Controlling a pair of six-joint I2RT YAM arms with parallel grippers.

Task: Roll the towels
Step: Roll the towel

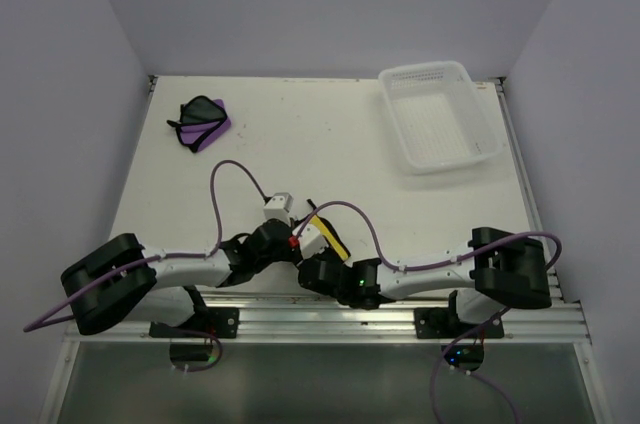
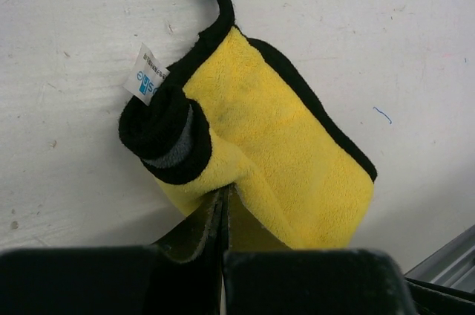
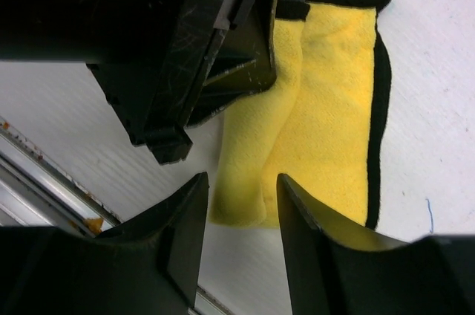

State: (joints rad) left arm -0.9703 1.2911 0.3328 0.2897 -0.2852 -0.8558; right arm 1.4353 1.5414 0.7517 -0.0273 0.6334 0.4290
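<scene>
Yellow towel lies at six o'clock on the bench, its half-rolled fold pinched in the left fingers, probably to keep the roll tight. Right fingers gape astride its end; purple towel sits at ten o'clock.

One yellow towel, one purple towel, one white basket
</scene>
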